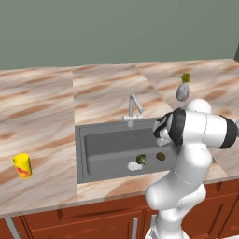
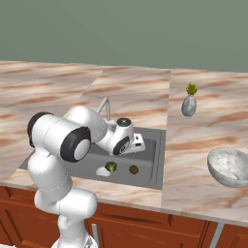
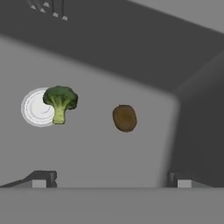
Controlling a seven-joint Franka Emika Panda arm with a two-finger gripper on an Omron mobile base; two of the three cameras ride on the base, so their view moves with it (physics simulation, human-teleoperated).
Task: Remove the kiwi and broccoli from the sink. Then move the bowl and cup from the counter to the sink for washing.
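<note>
The gripper hangs open above the sink, holding nothing. Down on the sink floor the kiwi lies near the broccoli, which sits by the round drain. The yellow cup and the bowl sit on the counter.

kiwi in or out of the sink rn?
In. The kiwi lies on the floor of the sink, beside the broccoli; the gripper hangs above, open and empty.
</note>
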